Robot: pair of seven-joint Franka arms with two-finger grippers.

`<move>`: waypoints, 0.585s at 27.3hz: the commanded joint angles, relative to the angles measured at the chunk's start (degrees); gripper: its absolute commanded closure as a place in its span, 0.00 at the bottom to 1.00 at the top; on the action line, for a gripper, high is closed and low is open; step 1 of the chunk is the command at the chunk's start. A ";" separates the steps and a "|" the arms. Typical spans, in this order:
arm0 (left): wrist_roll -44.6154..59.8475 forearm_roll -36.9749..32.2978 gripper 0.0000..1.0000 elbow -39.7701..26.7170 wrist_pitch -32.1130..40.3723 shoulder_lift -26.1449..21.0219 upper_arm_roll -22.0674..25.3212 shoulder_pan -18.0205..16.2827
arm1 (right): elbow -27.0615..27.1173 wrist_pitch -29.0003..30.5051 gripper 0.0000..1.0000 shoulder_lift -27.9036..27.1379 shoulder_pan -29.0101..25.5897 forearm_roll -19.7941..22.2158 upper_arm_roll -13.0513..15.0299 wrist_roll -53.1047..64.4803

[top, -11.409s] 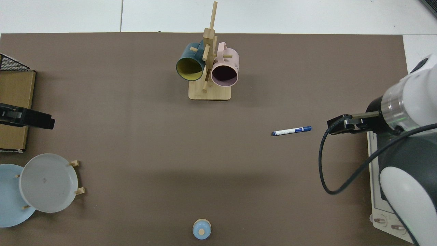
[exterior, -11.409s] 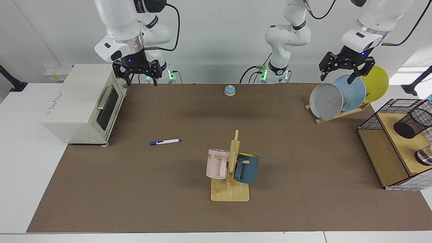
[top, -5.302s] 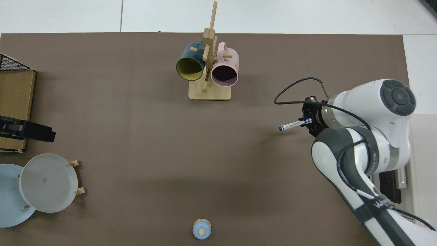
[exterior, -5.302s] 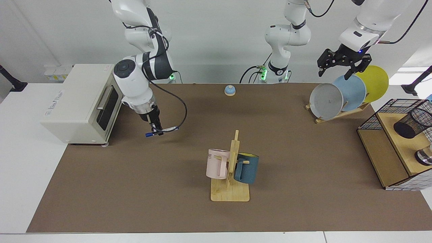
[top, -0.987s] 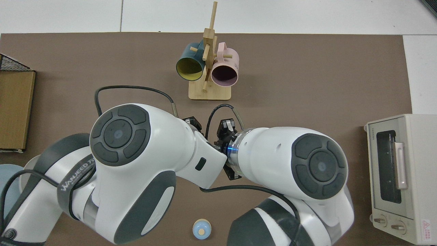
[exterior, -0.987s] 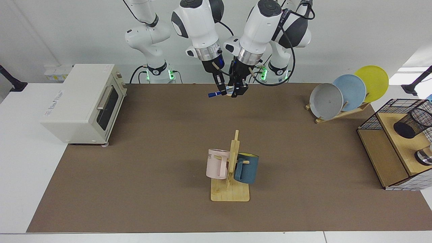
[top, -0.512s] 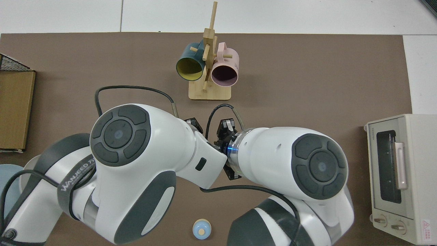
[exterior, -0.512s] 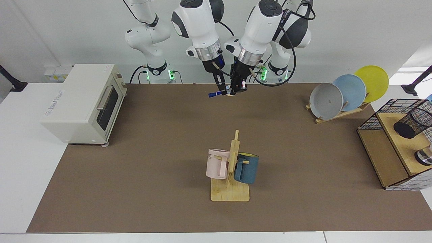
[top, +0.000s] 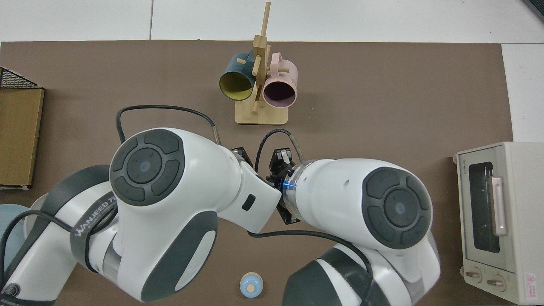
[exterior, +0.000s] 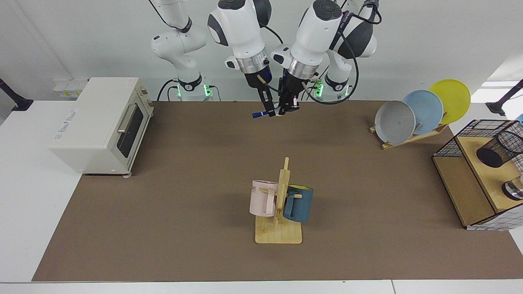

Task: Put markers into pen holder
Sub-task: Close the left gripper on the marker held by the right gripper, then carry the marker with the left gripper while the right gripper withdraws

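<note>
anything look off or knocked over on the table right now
The pen holder stands upright on the wooden stand at the table's edge, mouth facing up, so a marker could drop in. The marker is held crosswise in mid-air by the left gripper, with the right gripper opening beside it.

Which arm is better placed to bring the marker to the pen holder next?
Likely left: its tool holds the marker, and its base stands nearer the pen holder.
</note>
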State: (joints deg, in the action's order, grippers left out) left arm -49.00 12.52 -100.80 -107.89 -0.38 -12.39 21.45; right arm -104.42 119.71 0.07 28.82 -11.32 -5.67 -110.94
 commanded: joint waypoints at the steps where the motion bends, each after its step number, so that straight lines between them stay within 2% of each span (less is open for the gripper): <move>1: 2.15 0.67 1.00 -1.33 -1.00 1.00 0.35 0.17 | -0.26 0.71 0.00 0.19 -0.96 -1.25 -0.48 2.40; 8: 3.65 0.49 1.00 -1.41 -1.36 1.00 0.88 -0.18 | -0.35 -1.57 0.00 0.80 -1.22 -0.64 -0.22 7.83; 12: 3.74 -0.04 1.00 -1.41 -1.27 0.91 1.32 -0.71 | -0.35 -5.26 0.00 1.68 -2.79 -0.20 0.14 16.87; 16: 3.65 -0.13 1.00 -1.41 -1.00 0.82 1.41 -3.34 | -0.17 -9.30 0.00 3.17 -7.01 -0.20 0.14 28.90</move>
State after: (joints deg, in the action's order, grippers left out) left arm -45.76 12.46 -100.82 -108.09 -0.39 -11.10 20.56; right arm -104.36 114.80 0.80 26.48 -11.26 -5.22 -94.46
